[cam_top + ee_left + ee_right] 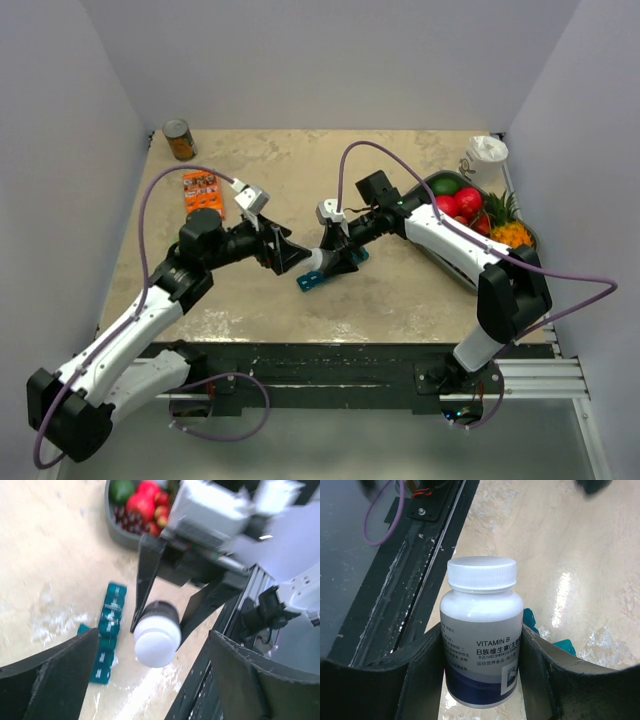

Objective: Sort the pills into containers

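Observation:
My right gripper point(336, 258) is shut on a white vitamin bottle point(480, 645) with a white cap point(317, 262). It holds the bottle off the table, cap pointing at my left gripper. The left gripper point(288, 252) is wide open and empty, a little short of the cap point(156, 640), with its fingers point(55, 675) on either side in the left wrist view. The teal pill-organiser strip point(109, 630) lies on the table just under and beside the bottle. It is partly hidden in the top view point(310, 281), and bits of it show behind the bottle in the right wrist view point(564, 646).
A grey fruit tray point(432, 182) stands at the right, also seen in the left wrist view point(111, 517). A white cup point(487, 158) stands behind it. A tin can point(180, 140) and an orange packet point(202, 192) are at the back left. The table's front rail point(330, 362) is close.

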Available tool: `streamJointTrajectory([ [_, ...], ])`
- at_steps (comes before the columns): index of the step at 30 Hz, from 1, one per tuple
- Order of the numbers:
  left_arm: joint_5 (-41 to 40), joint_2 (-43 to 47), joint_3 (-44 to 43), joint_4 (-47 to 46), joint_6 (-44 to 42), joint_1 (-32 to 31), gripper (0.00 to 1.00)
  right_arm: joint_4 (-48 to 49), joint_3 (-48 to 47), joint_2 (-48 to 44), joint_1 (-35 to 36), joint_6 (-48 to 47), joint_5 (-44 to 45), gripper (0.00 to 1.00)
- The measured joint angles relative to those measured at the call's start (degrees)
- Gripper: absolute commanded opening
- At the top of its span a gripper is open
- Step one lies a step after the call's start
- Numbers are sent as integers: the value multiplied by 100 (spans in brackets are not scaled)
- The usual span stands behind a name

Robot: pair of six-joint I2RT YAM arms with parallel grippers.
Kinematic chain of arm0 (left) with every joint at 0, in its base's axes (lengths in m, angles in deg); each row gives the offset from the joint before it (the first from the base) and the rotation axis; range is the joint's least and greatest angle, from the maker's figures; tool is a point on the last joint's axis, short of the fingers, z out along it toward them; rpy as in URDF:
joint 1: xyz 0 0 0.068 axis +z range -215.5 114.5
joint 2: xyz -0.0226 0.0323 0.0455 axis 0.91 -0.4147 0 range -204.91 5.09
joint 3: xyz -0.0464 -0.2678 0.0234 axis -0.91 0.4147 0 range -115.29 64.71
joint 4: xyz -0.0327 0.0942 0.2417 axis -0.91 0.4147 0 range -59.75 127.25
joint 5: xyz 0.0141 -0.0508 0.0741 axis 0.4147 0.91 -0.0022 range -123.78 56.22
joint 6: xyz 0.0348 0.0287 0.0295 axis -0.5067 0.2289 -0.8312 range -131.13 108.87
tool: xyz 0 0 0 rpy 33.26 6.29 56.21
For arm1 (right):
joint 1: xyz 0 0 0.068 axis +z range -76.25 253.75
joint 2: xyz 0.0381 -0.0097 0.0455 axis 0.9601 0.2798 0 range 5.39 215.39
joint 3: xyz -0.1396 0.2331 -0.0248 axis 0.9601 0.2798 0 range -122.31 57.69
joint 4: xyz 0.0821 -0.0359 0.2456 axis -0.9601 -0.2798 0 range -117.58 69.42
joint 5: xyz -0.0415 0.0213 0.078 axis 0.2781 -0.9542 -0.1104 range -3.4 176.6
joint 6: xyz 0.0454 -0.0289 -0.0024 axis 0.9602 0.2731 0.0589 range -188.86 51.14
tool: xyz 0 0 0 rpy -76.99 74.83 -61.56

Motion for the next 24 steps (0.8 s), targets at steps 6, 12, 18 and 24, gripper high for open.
streamJointTrajectory([
  [6,33,717,166,-446,-570,2,95,-24,0,2,2,4,-170,0],
  [12,629,1099,1043,-621,-2267,2,95,-61,0,2,2,-33,-295,0],
  [18,1123,999,1394,-879,-3453,2,94,-157,0,4,2,-129,-304,0],
  [24,1386,409,1373,-1314,-3659,2,89,-223,0,4,2,-197,-339,0],
])
